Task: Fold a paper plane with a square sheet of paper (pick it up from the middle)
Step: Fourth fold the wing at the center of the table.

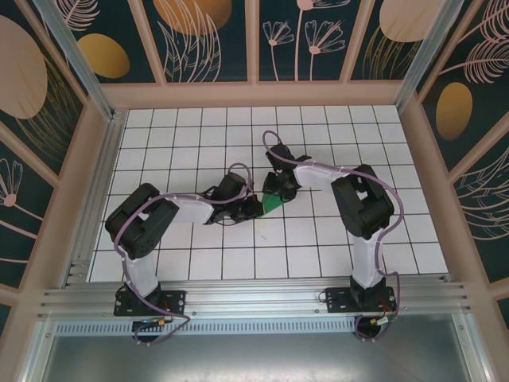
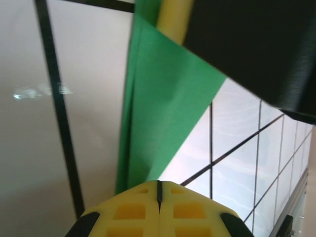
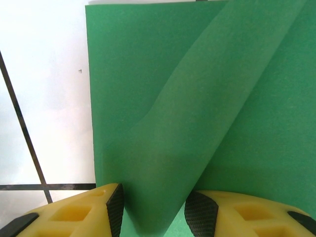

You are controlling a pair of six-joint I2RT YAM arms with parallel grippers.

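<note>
Yellow fingertips [image 2: 158,210] of the left gripper [image 1: 248,208] sit pressed together beside the green sheet of paper [image 1: 273,204] mid-table. Right gripper [image 3: 154,210] stands half-spread around a raised flap. Thin, limp, easily creased, it likely wants holding near folded edges.

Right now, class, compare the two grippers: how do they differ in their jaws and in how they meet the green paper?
The left gripper has its jaws pressed shut, tips together; the right gripper has its jaws apart. A raised flap of the green paper runs down between the right gripper's fingers, whereas the paper lies just beyond the left gripper's closed tips. Both have yellow fingers.
</note>
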